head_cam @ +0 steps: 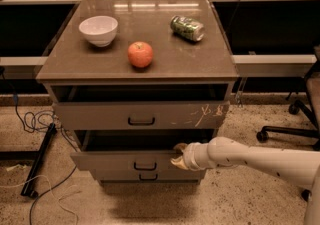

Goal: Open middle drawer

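The middle drawer (115,159) is a wide grey-brown drawer with a plain front and a small black centre handle (145,166). It stands pulled out a little past the drawers above and below it, with a dark gap over its top edge. My gripper (178,156) comes in from the right on a pale arm and sits at the top edge of the drawer front, right of the handle.
The top drawer (142,115) with pale scratch marks is also slightly open. The bottom drawer (147,176) sits below. On the cabinet top are a white bowl (98,30), a red apple (140,54) and a green can (187,27). Cables (35,119) lie left; a chair base (292,124) stands right.
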### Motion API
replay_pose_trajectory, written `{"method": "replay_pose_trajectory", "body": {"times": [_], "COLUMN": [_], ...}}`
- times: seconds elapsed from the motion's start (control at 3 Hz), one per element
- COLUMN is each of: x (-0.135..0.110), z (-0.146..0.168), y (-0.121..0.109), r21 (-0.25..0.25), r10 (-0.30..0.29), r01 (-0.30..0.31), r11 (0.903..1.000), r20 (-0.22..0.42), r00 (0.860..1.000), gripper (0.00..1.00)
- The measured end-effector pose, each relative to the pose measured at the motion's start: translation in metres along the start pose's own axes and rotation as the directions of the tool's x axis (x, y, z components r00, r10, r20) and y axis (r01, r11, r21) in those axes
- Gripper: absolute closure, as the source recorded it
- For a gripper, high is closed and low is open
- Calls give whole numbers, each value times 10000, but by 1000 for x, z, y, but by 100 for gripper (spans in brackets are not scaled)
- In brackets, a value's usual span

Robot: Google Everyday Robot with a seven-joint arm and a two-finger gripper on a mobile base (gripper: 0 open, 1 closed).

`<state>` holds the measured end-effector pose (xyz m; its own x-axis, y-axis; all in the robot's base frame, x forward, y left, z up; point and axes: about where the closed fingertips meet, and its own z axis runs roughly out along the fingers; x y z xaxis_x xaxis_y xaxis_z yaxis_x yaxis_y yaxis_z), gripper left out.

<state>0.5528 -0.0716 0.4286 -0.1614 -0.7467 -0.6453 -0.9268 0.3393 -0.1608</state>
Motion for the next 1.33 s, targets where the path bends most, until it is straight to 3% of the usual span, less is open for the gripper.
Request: {"method": "replay_pose_trajectory", "body": {"times": [0.33,0.67,1.0,1.33], "x": [-3,-6,-4,-4], "z": [-3,-6,-15,-15], "y": [-2,-3,9,9], "r21": [0,0,-16,-16], "r10": [0,-1,1,1], "r01": [0,1,-1,-1], "r11": [10000,10000,10000,10000], "r20": [0,0,-1,-1], "r00": [10000,10000,10000,10000], "gripper": [95,100,100,73]}}
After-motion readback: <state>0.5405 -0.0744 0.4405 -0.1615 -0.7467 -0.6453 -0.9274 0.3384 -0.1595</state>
